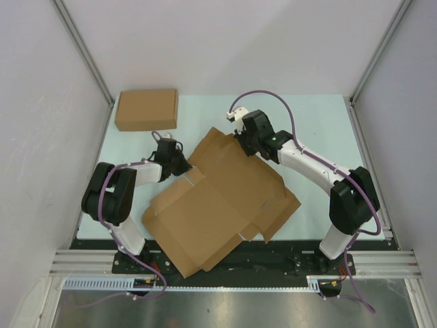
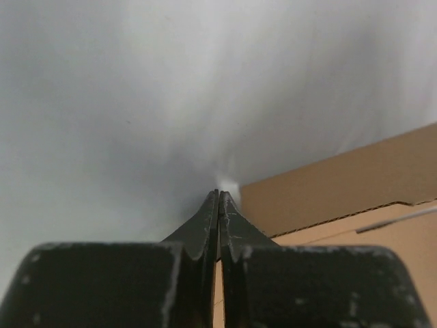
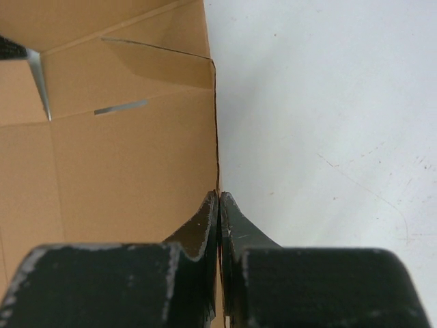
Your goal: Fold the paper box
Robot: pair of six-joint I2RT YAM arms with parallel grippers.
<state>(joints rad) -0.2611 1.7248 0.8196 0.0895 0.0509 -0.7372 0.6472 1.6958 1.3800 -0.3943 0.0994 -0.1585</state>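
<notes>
- Table [image 1: 321, 123]: the box [image 1: 218, 205] lies across its middle, opened out flat, flaps spread.
- Second box [image 1: 146, 109]: sits at the far left corner, apart.
- My right gripper [image 3: 219, 199]: jaws pressed together on the box's far edge.
- My left gripper [image 2: 218, 198]: jaws pinching its left flap.

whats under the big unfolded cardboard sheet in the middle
Around the paper box only the pale green table shows, and its near corner overhangs the black base rail. Whatever lies directly beneath the sheet is covered and cannot be seen.
</notes>
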